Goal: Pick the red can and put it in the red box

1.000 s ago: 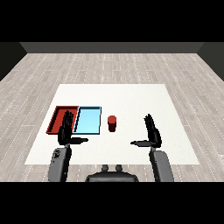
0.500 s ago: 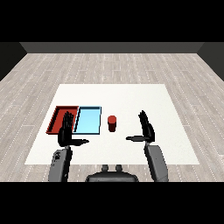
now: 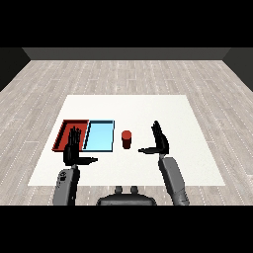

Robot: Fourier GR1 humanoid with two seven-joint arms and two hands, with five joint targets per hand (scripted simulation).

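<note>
Red can (image 3: 126,139) upright, long axis vertical, just R of blue tray (image 3: 99,136), both hands' fingers straight, apart, holding nothing

We see even, soft light on the table (image 3: 148,106), bright and free of glare. The can (image 3: 126,139) casts hardly any shadow. The far wall sits dark. Edges look straight.

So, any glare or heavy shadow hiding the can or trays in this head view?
Head view: even light, no glare; the red can, red tray and light blue tray show plainly, though the left hand overlaps the red tray's near edge.
</note>
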